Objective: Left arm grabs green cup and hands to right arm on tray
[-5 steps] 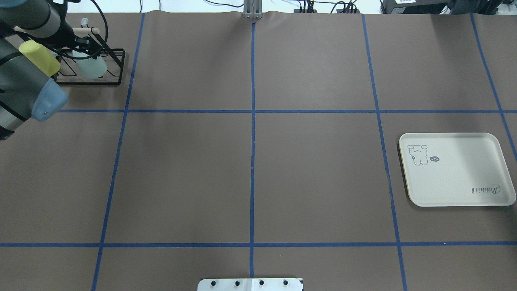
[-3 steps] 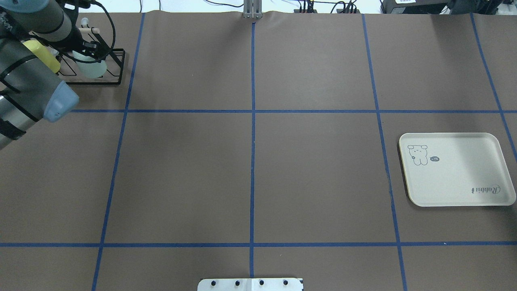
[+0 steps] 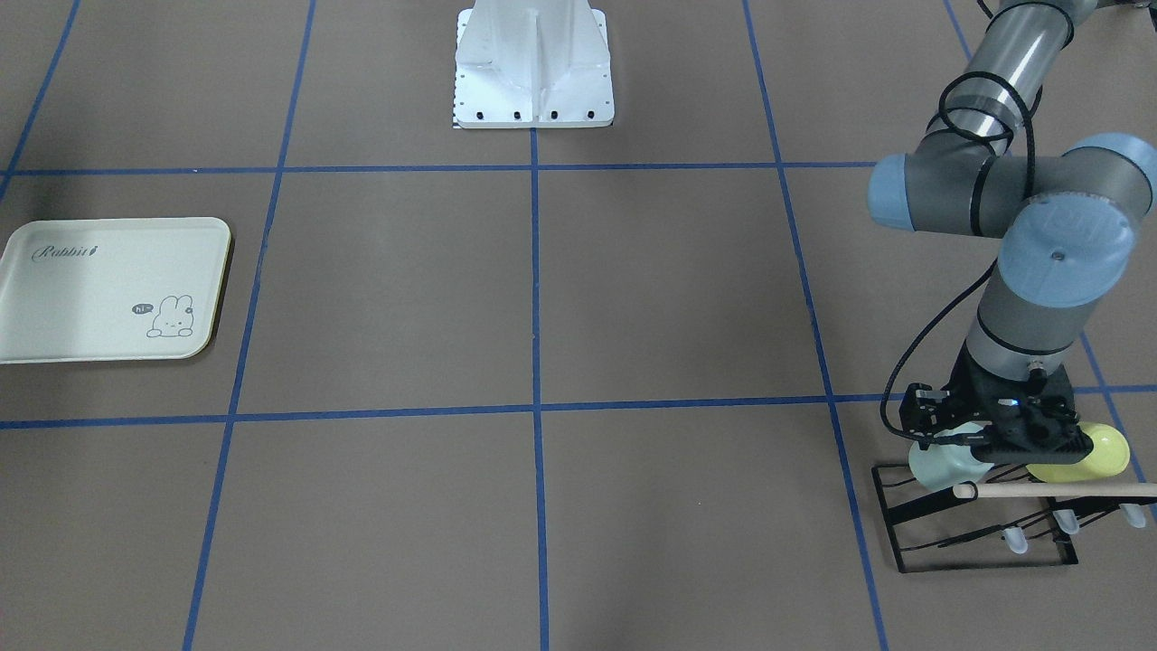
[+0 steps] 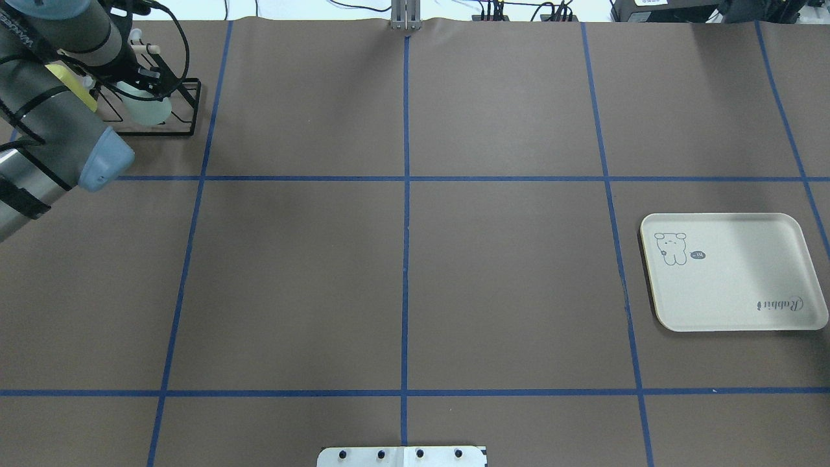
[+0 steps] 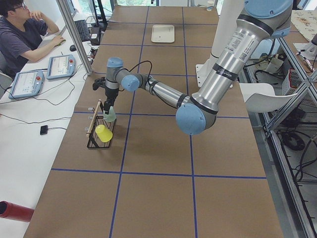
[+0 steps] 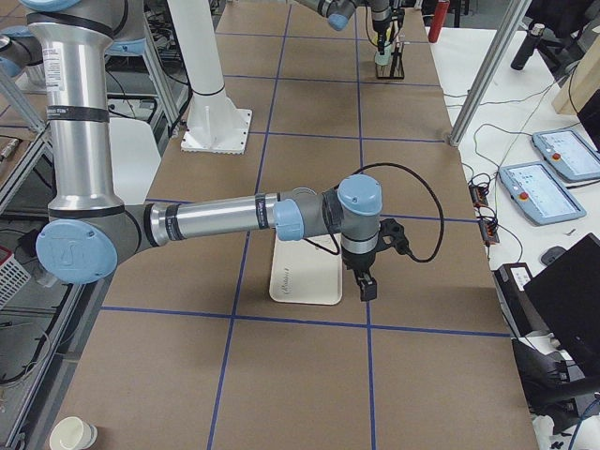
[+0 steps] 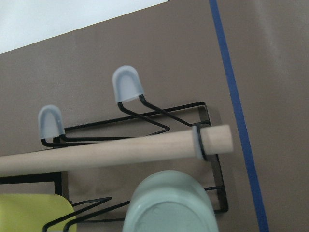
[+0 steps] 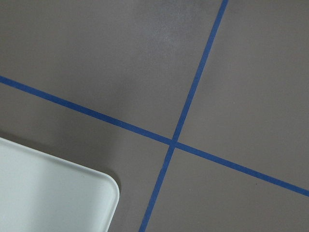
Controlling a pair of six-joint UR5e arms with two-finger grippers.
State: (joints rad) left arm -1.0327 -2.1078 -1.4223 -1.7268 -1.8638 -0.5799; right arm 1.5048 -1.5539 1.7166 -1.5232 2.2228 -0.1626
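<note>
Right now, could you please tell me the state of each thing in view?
rack: upright on the table.
green cup: tilted on the rack.
yellow-green cup: on the rack too.
tray: flat, nothing on it.
left gripper: at the green cup, grip unclear.
right gripper: beside the tray, grip unclear.

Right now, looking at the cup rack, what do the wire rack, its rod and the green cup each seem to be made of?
Wire rack: probably metal wire with a black coating, shown by its thin, bent strands.
Rod: looks like bare wood, being pale tan, matte and cylindrical.
Green cup: likely plastic, with a uniform mint colour, a smooth soft sheen and a moulded base.
</note>
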